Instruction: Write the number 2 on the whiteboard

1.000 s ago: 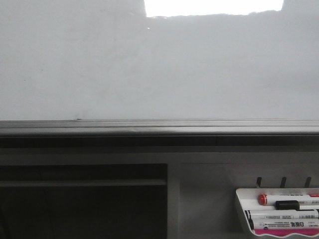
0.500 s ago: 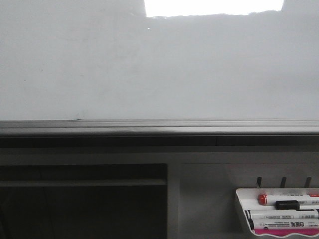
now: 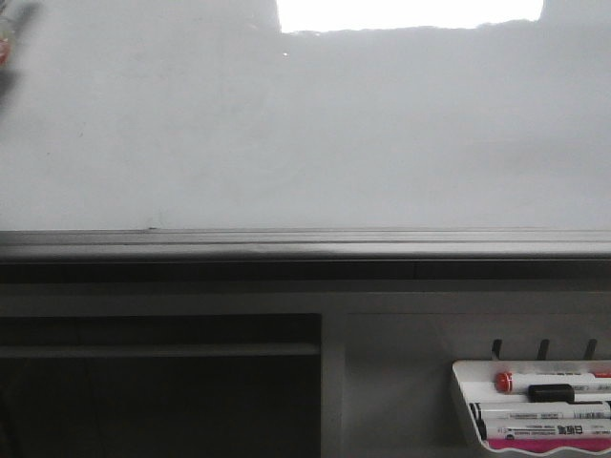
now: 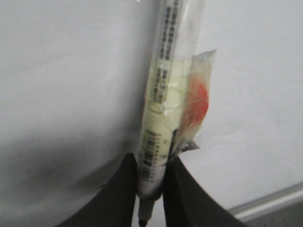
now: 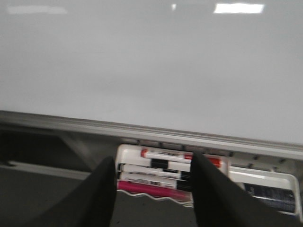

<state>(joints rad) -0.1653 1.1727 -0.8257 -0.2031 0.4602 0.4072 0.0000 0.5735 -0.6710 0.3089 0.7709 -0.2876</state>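
Whiteboard [image 3: 305, 134] blank across the upper front view, a bright light patch on its top edge.
Front view: a grey frame runs under it, a white marker tray [image 3: 462, 401] hangs lower right, and a blurred dark shape sits top left. Left wrist view: the left gripper [image 4: 150, 182] is clamped on a taped marker [image 4: 163, 109] close to the board. Right wrist view: the right gripper [image 5: 154, 182] stands wide apart, holding nothing, the tray between its fingers.
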